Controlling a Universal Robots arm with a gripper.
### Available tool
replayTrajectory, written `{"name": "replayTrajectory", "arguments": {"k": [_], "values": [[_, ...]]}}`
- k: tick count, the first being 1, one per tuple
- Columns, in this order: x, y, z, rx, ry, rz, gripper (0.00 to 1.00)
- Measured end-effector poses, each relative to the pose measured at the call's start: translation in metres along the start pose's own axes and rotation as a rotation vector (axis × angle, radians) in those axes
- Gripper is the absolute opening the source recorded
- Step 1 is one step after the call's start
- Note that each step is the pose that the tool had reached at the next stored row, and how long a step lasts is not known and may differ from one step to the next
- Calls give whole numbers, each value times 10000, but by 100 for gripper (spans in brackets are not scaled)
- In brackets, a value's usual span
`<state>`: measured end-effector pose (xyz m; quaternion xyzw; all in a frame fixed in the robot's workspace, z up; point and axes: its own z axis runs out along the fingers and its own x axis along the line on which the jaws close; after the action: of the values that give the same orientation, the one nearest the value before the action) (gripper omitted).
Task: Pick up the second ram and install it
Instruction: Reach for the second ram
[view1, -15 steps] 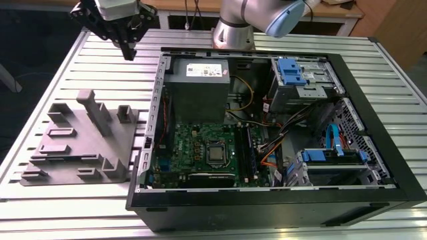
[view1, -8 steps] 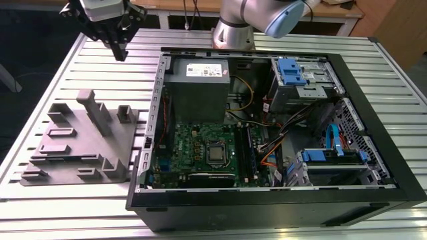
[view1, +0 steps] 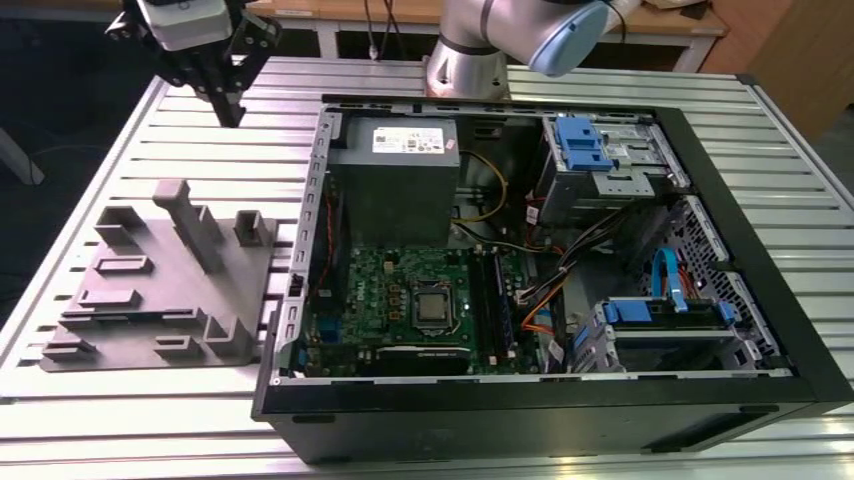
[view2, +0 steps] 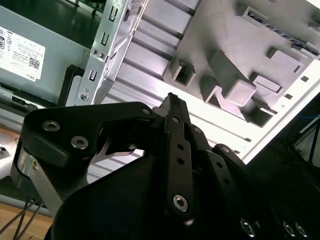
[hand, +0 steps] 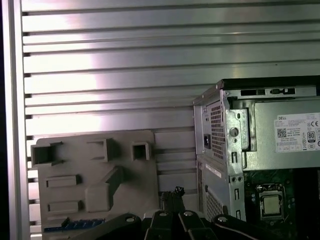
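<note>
My gripper (view1: 230, 116) hangs above the slatted table at the exterior view's far left, behind the grey holder tray (view1: 147, 272) and to the left of the open computer case (view1: 534, 425). Its black fingers meet at the tip and hold nothing. In both wrist views the gripper (view2: 172, 100) (hand: 172, 192) points down at the table between the tray (hand: 80, 160) and the case. In the first wrist view a thin blue-edged strip (hand: 75, 226) lies along the tray's near part; it looks like the second ram seen edge-on.
The case holds a grey power supply (view1: 400, 180), a green motherboard (view1: 400, 300) with long dark slots (view1: 494, 300) beside the processor, loose cables and blue drive bays (view1: 587, 145). Upright slabs (view1: 194, 225) rise from the tray. The arm's base (view1: 467, 60) stands behind the case.
</note>
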<state>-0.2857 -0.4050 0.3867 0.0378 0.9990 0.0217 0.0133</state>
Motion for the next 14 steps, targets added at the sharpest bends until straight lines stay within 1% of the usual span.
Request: {"name": "replayTrajectory", "arguments": {"k": [9, 14], "values": [[105, -112, 27, 1, 1, 0, 7], [204, -169, 32, 1, 0, 1, 7]]}}
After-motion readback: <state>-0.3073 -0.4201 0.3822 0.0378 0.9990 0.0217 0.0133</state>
